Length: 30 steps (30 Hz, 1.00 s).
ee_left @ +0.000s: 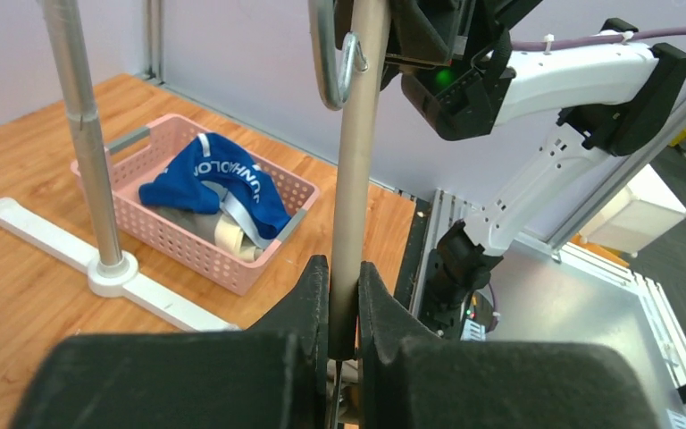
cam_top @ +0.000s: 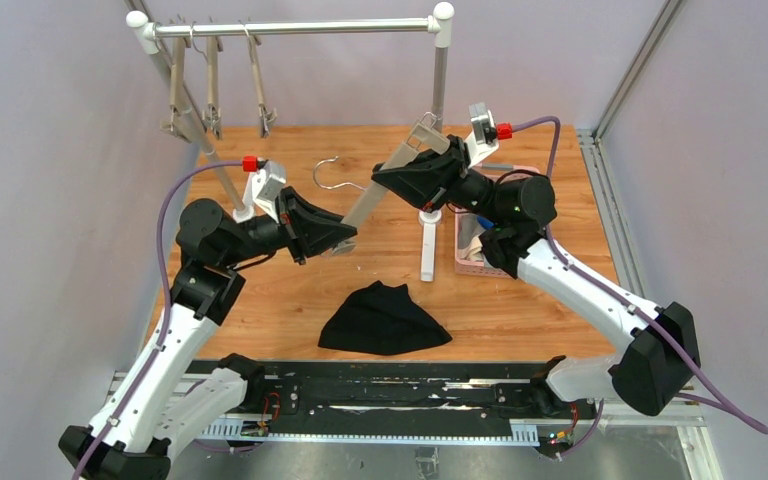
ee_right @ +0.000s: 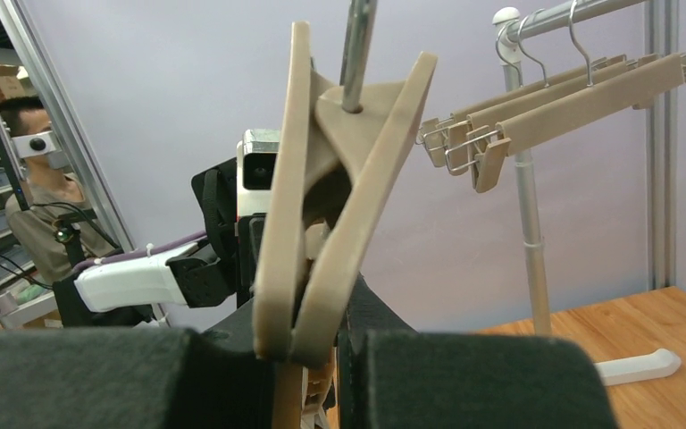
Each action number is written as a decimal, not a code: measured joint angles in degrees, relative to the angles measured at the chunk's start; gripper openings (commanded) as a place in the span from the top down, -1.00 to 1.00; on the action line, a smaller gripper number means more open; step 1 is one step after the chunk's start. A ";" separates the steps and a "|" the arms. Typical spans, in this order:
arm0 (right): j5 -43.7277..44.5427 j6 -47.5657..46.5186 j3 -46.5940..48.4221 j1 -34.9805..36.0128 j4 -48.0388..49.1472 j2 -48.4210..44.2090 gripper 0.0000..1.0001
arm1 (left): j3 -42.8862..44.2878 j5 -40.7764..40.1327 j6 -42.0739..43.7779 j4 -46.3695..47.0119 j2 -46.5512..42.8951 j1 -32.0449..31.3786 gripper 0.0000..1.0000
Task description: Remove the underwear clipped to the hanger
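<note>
A beige wooden clip hanger (cam_top: 375, 195) with a metal hook (cam_top: 332, 172) is held in the air between both grippers, and no cloth hangs from it. My left gripper (cam_top: 345, 238) is shut on one end of the bar; in the left wrist view (ee_left: 344, 299) the bar (ee_left: 353, 179) stands between the jaws. My right gripper (cam_top: 392, 168) is shut on the hanger's clip (ee_right: 322, 223), with the jaws (ee_right: 308, 344) pressing its lower end. The black underwear (cam_top: 385, 318) lies loose on the table. The blue underwear (ee_left: 205, 179) and the grey underwear (ee_left: 192, 223) lie in a pink basket (ee_left: 188, 248).
A metal clothes rack (cam_top: 300, 27) stands at the back with three bare clip hangers (cam_top: 212, 95) on its left end. Its right pole (ee_left: 85, 134) and white foot (cam_top: 427, 250) stand beside the basket (cam_top: 468, 262). A metal rail (cam_top: 390, 395) runs along the near edge.
</note>
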 measured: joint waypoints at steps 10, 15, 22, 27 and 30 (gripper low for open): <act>0.17 1.38 -0.02 0.07 -0.11 -0.15 0.03 | 0.07 0.24 0.63 -0.79 -2.16 -0.07 0.99; 1.51 -1.44 -1.68 0.00 -3.13 -1.99 -0.29 | 3.69 -2.16 -1.03 -3.08 -2.82 -0.09 1.00; 5.05 -13.09 -5.07 1.09 -21.07 -10.49 -0.30 | 19.58 -12.79 7.67 -25.40 -2.95 -0.13 0.99; 18.43 -28.39 -5.07 9.62 -44.41 -15.87 -0.30 | 29.42 -21.94 13.16 -42.49 -0.46 -0.11 1.00; 28.26 -35.06 -5.84 16.85 -56.52 -14.60 -0.29 | 31.91 -26.27 14.95 -50.07 2.12 -0.11 1.00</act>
